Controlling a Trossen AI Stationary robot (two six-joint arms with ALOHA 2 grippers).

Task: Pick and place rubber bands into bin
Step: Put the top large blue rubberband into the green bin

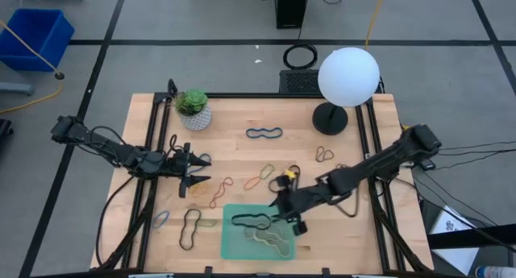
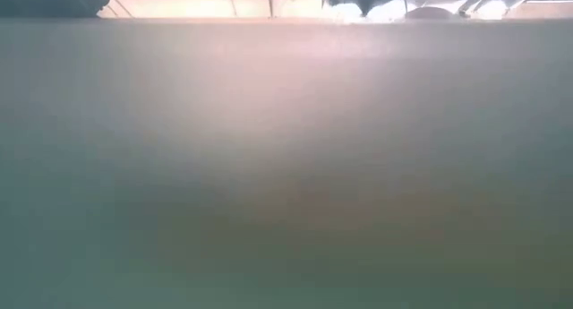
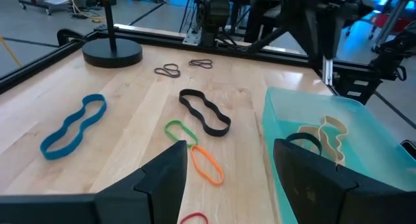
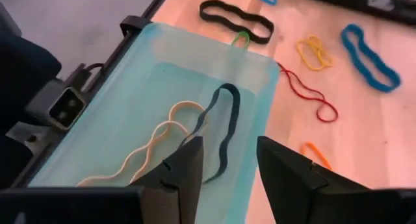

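Parted, empty right gripper (image 4: 227,169) fingers over the bin (image 4: 130,107), black rubber band (image 4: 221,130) just beyond them.

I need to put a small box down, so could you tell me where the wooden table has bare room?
Bare wood lies between the potted succulent and the blue wavy rubber band. It is crowded from the left gripper across the orange loops to the right gripper over the translucent green tray.
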